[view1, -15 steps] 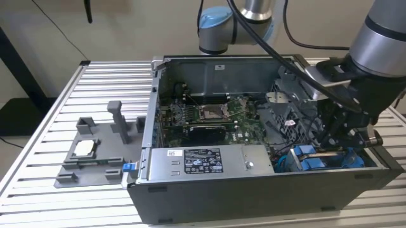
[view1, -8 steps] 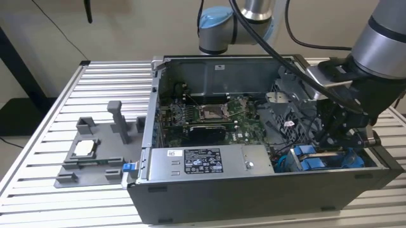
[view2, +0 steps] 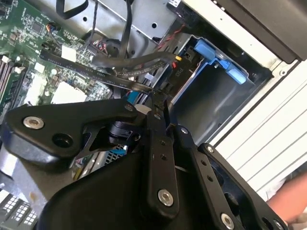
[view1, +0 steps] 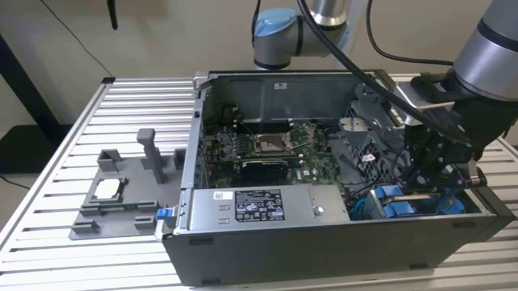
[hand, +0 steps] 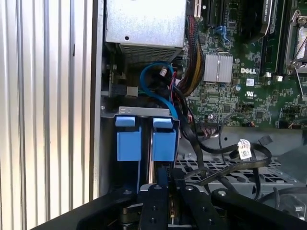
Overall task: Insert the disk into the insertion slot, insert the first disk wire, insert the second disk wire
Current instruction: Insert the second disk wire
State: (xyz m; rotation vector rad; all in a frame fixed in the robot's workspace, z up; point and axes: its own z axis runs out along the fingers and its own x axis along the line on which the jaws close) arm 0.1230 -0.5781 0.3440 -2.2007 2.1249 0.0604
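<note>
One white-labelled grey power-supply box (view1: 255,205) beside gripper (view1: 441,182)

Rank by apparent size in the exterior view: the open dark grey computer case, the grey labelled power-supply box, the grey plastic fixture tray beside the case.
1. Open dark grey computer case.
2. Grey labelled power-supply box and grey plastic fixture tray: too alike to rank.

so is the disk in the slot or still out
In. The disk sits down inside the insertion slot, only its blue end tabs standing up, in the first wrist view. The gripper hangs just above it.
</note>
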